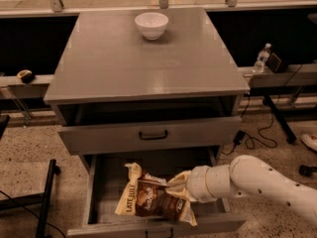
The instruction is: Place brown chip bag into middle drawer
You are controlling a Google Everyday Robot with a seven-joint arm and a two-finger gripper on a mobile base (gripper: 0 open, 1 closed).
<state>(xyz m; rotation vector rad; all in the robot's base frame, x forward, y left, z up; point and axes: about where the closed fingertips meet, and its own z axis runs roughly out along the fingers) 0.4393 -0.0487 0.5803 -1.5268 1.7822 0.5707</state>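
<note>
Gripper (179,183): low right of centre, reaching into the open middle drawer (105,195), clamped on the right edge of the brown chip bag (151,200).
Brown chip bag: tilted inside that drawer, near its front panel.
Upper drawer (109,139): slightly open.
White bowl (151,25): on the cabinet top (148,68), at the rear.

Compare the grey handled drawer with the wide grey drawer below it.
The upper grey metal drawer with the black bar handle sits only slightly out; the wide grey metal middle drawer is pulled far out. The upper drawer's inside is hidden; the middle drawer has the crinkly brown chip bag over its floor, with the end effector at the bag's right edge. Both are grey metal.
</note>
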